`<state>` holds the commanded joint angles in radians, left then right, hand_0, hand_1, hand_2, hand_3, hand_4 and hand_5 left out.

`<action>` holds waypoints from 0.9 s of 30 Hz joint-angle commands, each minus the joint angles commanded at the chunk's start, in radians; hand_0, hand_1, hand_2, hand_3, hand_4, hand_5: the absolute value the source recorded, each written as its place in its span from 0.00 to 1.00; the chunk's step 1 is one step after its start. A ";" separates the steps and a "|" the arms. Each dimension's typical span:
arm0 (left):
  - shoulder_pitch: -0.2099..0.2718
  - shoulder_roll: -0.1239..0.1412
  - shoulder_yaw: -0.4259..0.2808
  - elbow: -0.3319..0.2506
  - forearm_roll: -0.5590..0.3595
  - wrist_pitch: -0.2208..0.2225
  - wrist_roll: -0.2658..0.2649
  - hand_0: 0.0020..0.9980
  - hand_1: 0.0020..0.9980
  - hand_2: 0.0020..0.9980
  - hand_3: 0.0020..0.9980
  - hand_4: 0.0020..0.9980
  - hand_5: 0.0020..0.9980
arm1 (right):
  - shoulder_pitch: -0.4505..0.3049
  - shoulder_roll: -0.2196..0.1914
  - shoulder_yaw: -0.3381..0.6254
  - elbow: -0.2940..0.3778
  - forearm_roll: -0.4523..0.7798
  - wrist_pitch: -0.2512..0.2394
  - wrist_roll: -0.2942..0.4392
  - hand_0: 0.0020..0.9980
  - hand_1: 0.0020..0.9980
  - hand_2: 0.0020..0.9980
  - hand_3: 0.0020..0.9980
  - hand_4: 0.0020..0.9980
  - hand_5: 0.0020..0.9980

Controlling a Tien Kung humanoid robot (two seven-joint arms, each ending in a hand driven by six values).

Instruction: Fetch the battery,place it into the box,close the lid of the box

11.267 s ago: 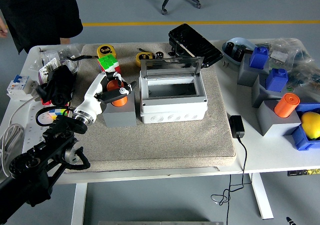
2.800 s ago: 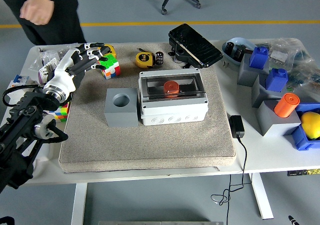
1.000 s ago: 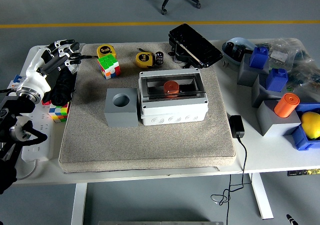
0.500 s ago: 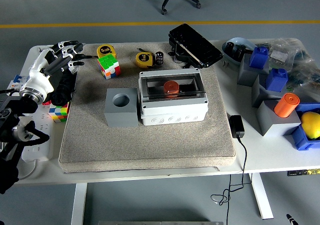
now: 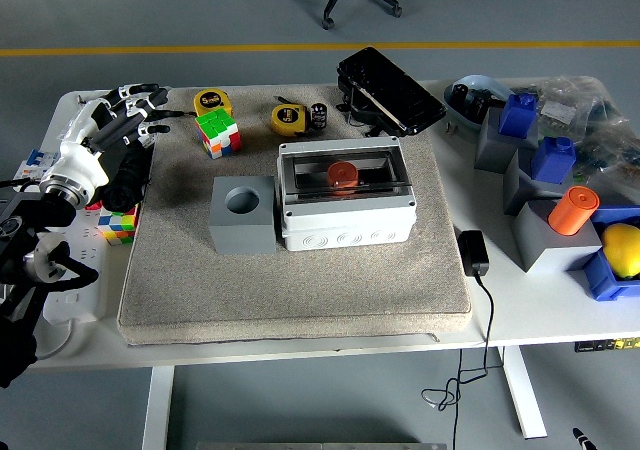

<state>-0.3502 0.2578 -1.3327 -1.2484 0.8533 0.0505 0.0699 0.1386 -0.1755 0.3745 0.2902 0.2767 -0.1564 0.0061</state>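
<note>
Orange battery [image 5: 343, 176] inside the grey box [image 5: 346, 206], seen through the clear lid [image 5: 344, 173], which lies shut over it. Box at mat centre on the beige mat [image 5: 300, 280]. Grey block [image 5: 242, 215] with an empty round hole touching the box at its 9 o'clock. Left hand [image 5: 110, 122] out at 10 o'clock from the box (over the table's left edge), fingers spread, grasping nothing. Puzzle cube [image 5: 219, 132] just at the hand's 3 o'clock. Yellow tape measure [image 5: 287, 119] at 12 o'clock from the block.
</note>
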 joint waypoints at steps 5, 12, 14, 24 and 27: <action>0.001 0.000 -0.002 -0.002 -0.001 -0.001 0.001 0.43 0.54 0.56 0.57 0.95 0.34 | 0.000 0.000 0.000 0.001 -0.001 0.000 0.000 0.73 0.67 0.65 0.60 1.00 0.62; 0.000 0.001 -0.001 -0.002 -0.001 -0.002 0.002 0.43 0.54 0.56 0.57 0.95 0.34 | 0.000 0.000 -0.002 0.000 0.001 0.001 -0.001 0.73 0.67 0.65 0.60 1.00 0.62; -0.001 0.002 0.001 -0.002 -0.001 -0.003 0.002 0.43 0.54 0.56 0.57 0.95 0.34 | 0.001 -0.001 -0.002 0.000 0.002 0.001 -0.001 0.73 0.67 0.65 0.60 1.00 0.62; -0.002 0.005 0.009 0.000 -0.001 -0.008 0.006 0.43 0.54 0.55 0.56 0.96 0.38 | 0.003 -0.002 -0.009 0.000 0.002 -0.001 -0.001 0.73 0.67 0.65 0.60 1.00 0.62; -0.003 0.006 0.010 0.001 -0.001 -0.009 0.008 0.43 0.54 0.55 0.56 0.96 0.38 | 0.004 -0.003 -0.012 0.000 0.003 -0.001 -0.001 0.73 0.67 0.65 0.60 1.00 0.62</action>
<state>-0.3537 0.2633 -1.3222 -1.2474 0.8523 0.0418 0.0776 0.1429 -0.1787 0.3626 0.2904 0.2797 -0.1573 0.0047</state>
